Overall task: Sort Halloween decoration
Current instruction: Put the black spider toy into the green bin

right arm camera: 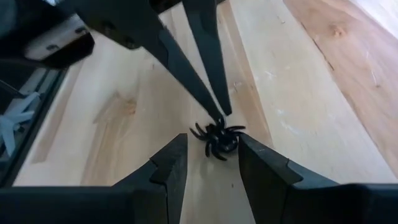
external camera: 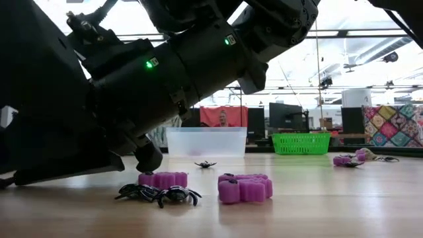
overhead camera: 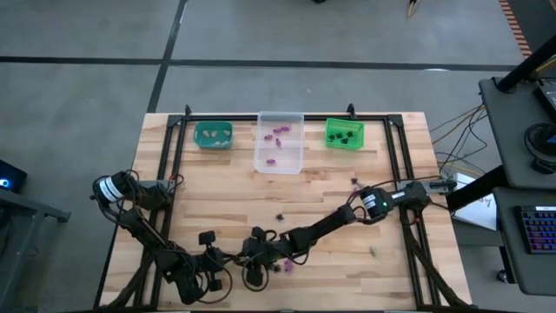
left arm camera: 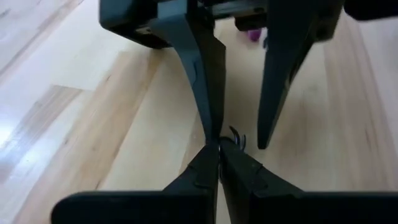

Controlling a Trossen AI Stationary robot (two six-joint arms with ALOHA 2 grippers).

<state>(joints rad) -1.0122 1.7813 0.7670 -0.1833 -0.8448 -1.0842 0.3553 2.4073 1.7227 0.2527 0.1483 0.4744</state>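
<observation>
Halloween decoration, from above: sorted pieces sit in the far bins, while your grippers meet over strays at the desk's near edge. From your right wrist, a black spider (right arm camera: 217, 138) hangs between the right gripper's (right arm camera: 211, 163) released jaws, ready for pinching; the left gripper (right arm camera: 219, 115), jaws clenched, holds it, seemingly offering it.

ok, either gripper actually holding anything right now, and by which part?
The left gripper holds a black spider in its fingertips. The right gripper stands open around the spider, not yet closed on it. The left gripper is shut with its tips on the spider.

Bright backlit windows, silhouetted arms, blurred foreground
</observation>
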